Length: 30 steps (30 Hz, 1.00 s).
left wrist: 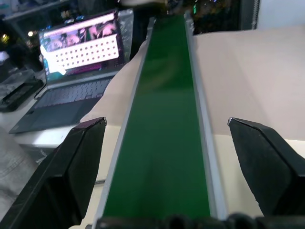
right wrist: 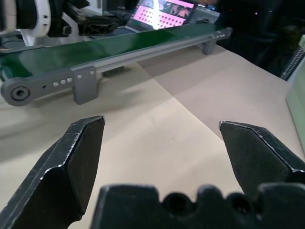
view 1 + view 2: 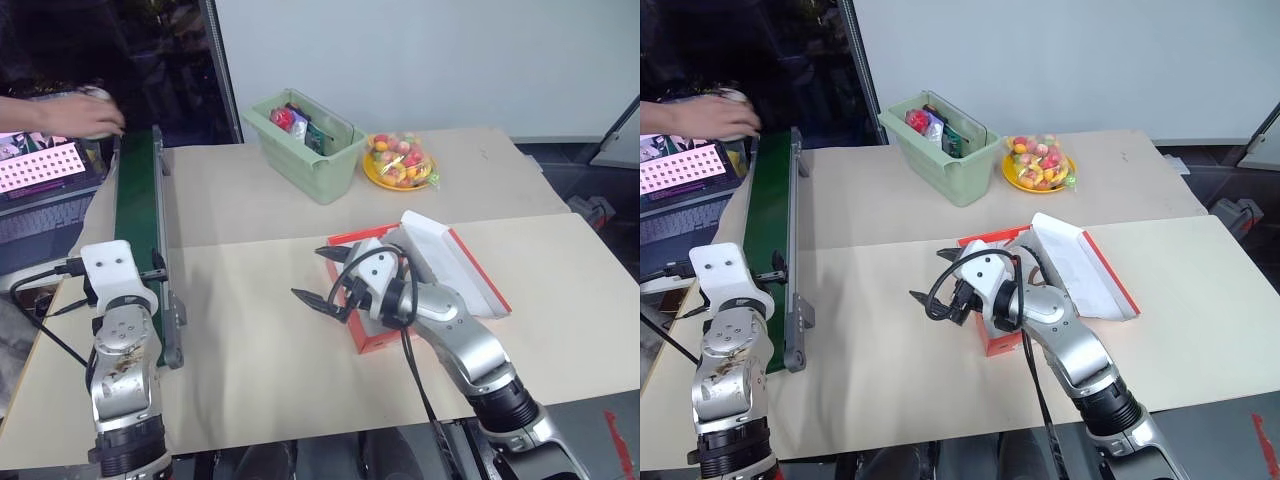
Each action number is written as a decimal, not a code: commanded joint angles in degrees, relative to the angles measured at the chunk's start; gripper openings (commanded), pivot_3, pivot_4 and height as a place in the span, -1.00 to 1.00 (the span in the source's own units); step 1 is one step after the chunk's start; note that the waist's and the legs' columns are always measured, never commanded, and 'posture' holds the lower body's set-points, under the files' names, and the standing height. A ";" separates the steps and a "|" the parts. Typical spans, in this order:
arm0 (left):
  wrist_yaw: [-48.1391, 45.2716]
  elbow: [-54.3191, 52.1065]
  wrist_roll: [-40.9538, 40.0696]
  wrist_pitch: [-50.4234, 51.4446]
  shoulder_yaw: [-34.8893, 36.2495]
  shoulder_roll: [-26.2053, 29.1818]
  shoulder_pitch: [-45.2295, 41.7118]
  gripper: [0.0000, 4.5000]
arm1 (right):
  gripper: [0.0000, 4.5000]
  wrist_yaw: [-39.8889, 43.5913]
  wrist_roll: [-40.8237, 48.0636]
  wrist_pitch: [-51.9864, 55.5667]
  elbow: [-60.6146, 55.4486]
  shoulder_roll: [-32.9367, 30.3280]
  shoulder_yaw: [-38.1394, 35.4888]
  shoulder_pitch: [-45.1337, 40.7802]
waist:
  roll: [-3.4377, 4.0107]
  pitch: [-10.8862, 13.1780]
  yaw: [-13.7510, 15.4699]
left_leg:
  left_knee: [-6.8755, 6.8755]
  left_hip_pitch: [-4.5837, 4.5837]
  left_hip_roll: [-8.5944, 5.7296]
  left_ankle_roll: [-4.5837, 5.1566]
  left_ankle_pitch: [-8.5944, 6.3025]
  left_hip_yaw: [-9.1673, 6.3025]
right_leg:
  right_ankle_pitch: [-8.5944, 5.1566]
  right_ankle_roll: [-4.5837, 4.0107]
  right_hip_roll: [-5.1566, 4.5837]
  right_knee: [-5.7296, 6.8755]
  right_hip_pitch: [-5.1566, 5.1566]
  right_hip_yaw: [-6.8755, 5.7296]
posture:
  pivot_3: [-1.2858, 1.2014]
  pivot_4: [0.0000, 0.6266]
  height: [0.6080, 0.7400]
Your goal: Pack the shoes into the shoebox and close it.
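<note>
I have the right gripper [image 3: 322, 276] level over the table [image 3: 250, 350], fingers spread wide and holding nothing, just off the near left corner of the shoebox [image 3: 372, 335]. The red box sits mid-table, right of centre, with its lid [image 3: 455, 262] tipped up and leaning along the far right side, white inside showing. The arm covers most of the box opening, so I can't make out from here whether a shoe is inside. The left gripper [image 1: 164, 138] is also fully released and empty, pointing along the green conveyor belt [image 3: 137, 215] that runs down the table's left edge. Between belt and box lies a broad bare stretch of table. Further back, a pale green bin [image 3: 305, 150] and a yellow plate of sweets [image 3: 400, 165] stand well apart from the box. A person's hand [image 3: 75, 113] holds a white shoe at the belt's far end
</note>
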 commanded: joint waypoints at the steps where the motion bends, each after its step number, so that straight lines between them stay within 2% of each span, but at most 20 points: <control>1: 0.92 -0.56 -0.61 0.84 1.65 0.30 -1.11 0.95 | 1.00 1.01 -0.14 -2.63 -0.89 0.45 -1.69 -0.07 | 0.00 0.00 0.01 | 0.00 0.00 0.00 0.00 0.00 0.00 | 0.00 0.00 0.00 0.00 0.00 0.00 | 0.03 -0.52 1.00; 5: 0.49 0.09 -1.39 2.41 1.79 0.32 -1.76 0.95 | 1.00 3.46 2.96 -0.52 -1.26 0.04 -3.27 0.04 | 0.00 0.00 0.05 | 0.00 0.00 0.00 -0.01 -0.01 -0.01 | 0.00 0.00 0.00 0.00 0.00 0.00 | 0.03 -0.52 1.00; 9: 0.38 0.41 -1.42 2.73 1.00 0.70 -2.10 0.95 | 1.00 4.78 2.40 -0.09 -0.74 -0.96 -3.73 0.54 | 0.00 0.00 0.02 | 0.00 0.00 0.00 -0.01 -0.01 -0.01 | 0.00 0.00 0.00 -0.01 0.01 0.00 | 0.03 -0.52 1.00; 30: 0.34 0.70 -2.06 3.47 0.60 1.03 -2.63 0.95 | 1.00 5.33 2.76 2.38 -1.77 0.06 -4.21 1.33 | -0.01 0.00 0.03 | 0.00 0.00 0.00 -0.04 -0.05 -0.02 | -0.01 0.01 0.00 -0.03 0.01 0.00 | 0.03 -0.52 1.00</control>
